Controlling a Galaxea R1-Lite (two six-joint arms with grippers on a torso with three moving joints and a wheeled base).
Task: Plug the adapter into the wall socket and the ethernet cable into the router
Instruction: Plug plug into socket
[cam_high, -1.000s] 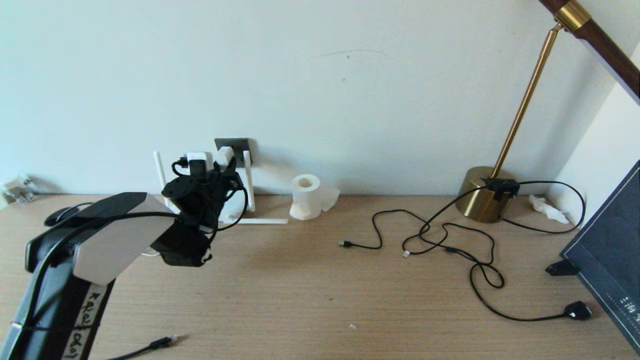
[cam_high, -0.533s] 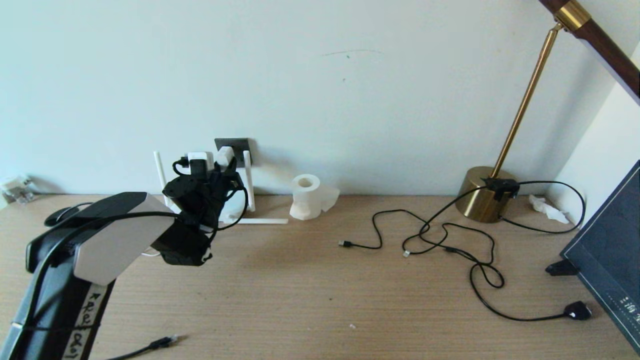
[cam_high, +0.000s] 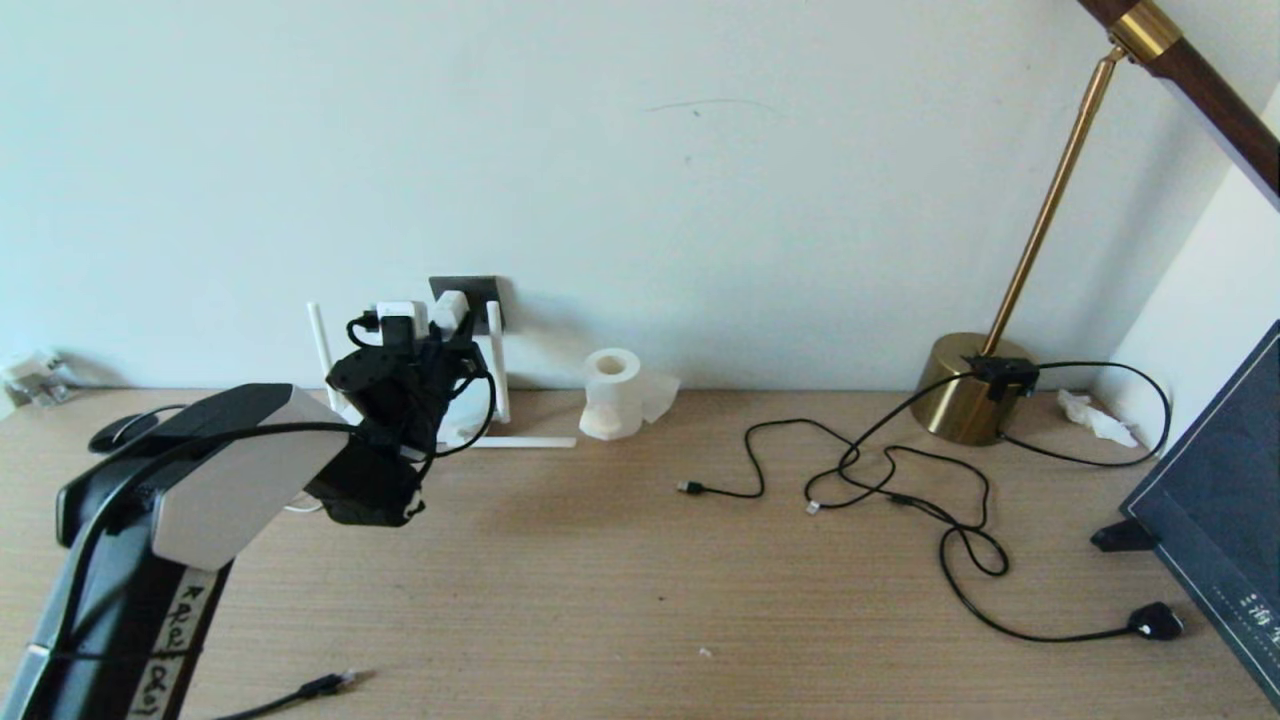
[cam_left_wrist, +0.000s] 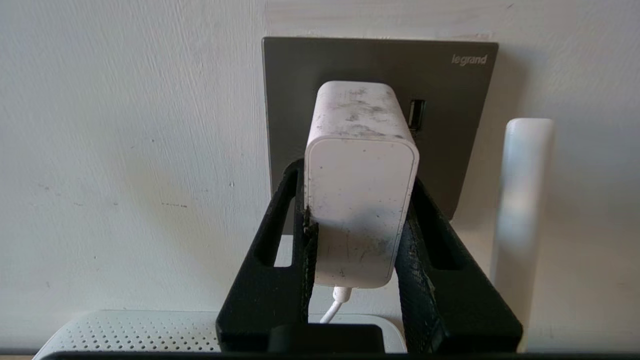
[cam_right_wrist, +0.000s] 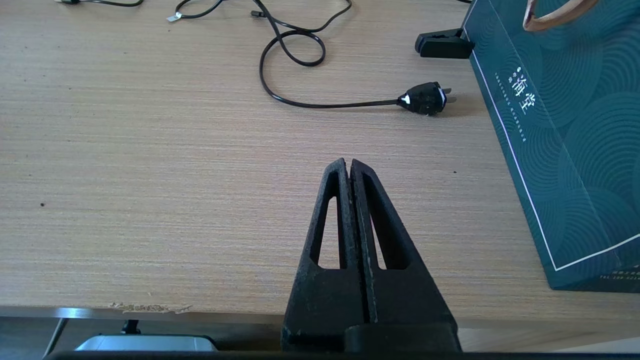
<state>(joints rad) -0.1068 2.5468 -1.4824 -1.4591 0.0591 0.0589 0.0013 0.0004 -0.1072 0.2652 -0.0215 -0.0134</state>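
Barely anything is changing since a second ago: the left arm is inching toward the far wall, everything else sitting as before.

From the head, the left gripper (cam_high: 440, 335) is reaching up to the socket (cam_high: 478, 291) left of centre, pressing the adapter (cam_high: 451, 311) against it. The router (cam_high: 455, 432), antennas up, is standing just below. The ethernet cable (cam_high: 322, 686) is lying on the near left of the desk (cam_high: 620, 580), well apart from the router.

At the left wrist, the fingers (cam_left_wrist: 417, 235) are clamping the adapter (cam_left_wrist: 360, 195) from both sides, its far end sitting against the socket (cam_left_wrist: 450, 100), the router (cam_left_wrist: 140, 327) underneath.

At the right wrist, the right gripper (cam_right_wrist: 348, 167) is hovering over the near desk (cam_right_wrist: 150, 175), fingers pressed together on nothing.
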